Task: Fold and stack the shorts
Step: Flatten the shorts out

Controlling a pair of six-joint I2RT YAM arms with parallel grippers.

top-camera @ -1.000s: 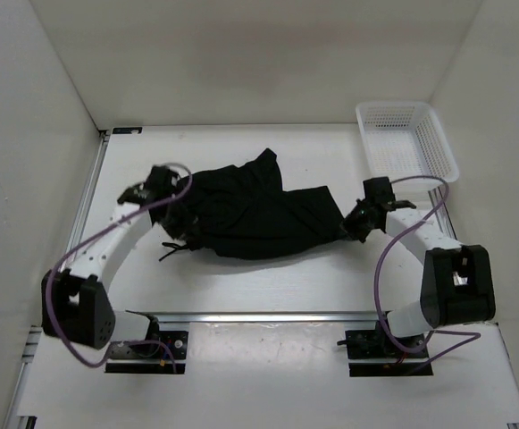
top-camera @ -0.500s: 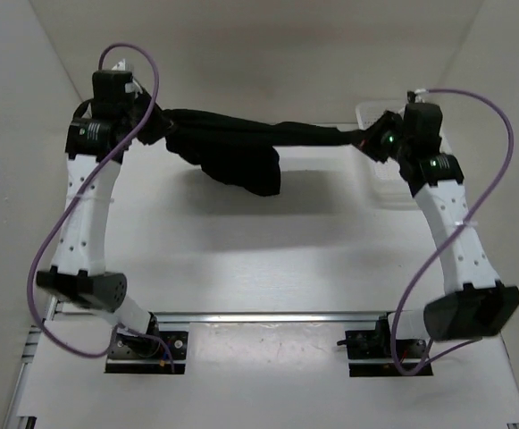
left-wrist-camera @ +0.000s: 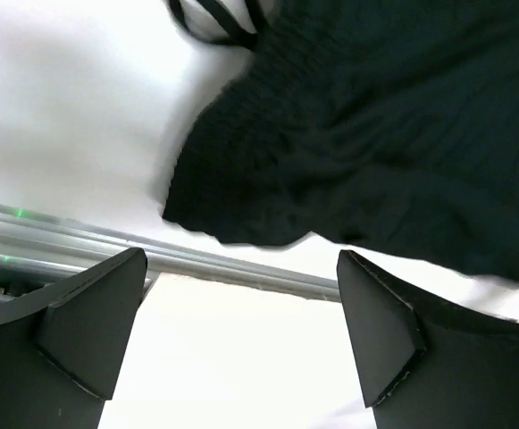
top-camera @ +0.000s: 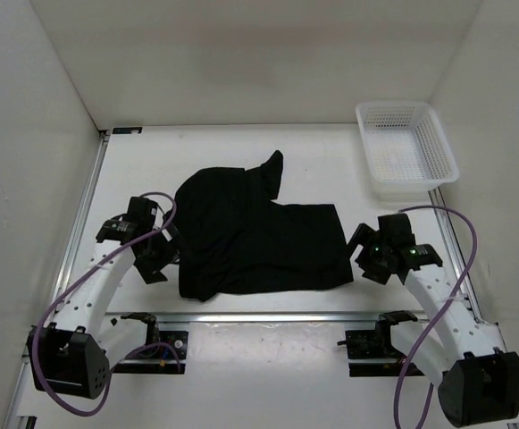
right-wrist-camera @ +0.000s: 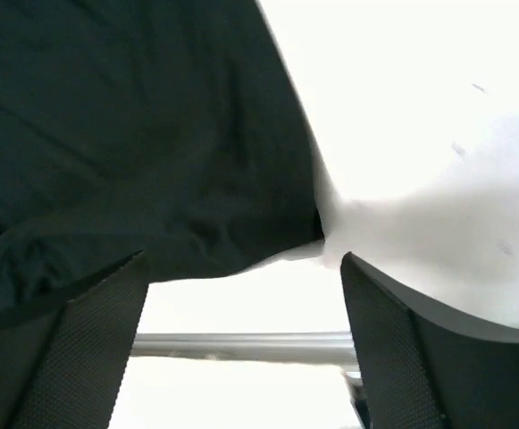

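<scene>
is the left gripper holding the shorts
No, the left gripper is wide open with nothing between its jaws, and the shorts lie on the table beyond it.

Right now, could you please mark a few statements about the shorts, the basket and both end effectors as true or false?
1. The black shorts lie spread on the table. True.
2. The left end effector is clamped on the shorts. False: it is open beside their left edge, holding nothing.
3. The white mesh basket stands at the table's far right corner. True.
4. The right end effector is shut. False: it is open at the shorts' right edge.
</scene>
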